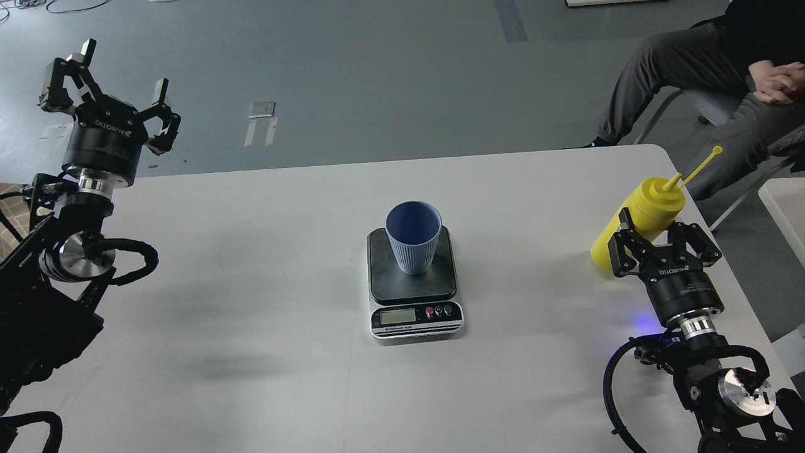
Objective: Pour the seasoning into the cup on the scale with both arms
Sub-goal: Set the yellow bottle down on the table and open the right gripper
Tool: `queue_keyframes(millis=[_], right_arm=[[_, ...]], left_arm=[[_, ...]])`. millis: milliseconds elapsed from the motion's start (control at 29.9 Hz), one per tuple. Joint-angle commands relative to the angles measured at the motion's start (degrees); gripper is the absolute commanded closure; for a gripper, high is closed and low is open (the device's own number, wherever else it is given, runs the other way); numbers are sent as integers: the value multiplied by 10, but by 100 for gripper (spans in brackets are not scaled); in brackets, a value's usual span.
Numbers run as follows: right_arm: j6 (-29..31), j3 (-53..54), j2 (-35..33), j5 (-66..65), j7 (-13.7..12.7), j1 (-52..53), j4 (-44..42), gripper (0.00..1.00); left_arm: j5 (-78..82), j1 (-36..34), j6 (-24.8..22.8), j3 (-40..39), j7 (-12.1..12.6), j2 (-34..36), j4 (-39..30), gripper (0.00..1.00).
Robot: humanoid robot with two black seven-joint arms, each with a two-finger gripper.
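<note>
The light blue ribbed cup (413, 237) stands upright on the black platform of the scale (385, 284), at the middle of the white table. The scale's silver front with its LCD faces me. My right gripper (654, 225) is shut on the yellow seasoning bottle (653, 200) near the table's right edge. The bottle leans, nozzle up and to the right, its tethered cap (717, 150) hanging open; its base is at or just above the tabletop. My left gripper (119, 69) is open and empty, held high at the far left.
A seated person (692, 63) is beyond the table's far right corner. A white bin's edge (783, 207) shows at the right. The white table (251, 314) runs bare between the scale and each arm.
</note>
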Motion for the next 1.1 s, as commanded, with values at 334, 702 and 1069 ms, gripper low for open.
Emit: queue_keyframes(millis=[334, 702, 1069], right_arm=[[-10, -1, 0, -1, 2, 0, -7, 0], [-1, -1, 0, -2, 2, -3, 3, 0], [2, -11, 0, -1, 2, -45, 59, 0]], left_arm=[[0, -2, 0, 0, 0, 0, 0, 2], [0, -2, 0, 0, 0, 1, 0, 2], [0, -1, 0, 0, 0, 1, 0, 2]])
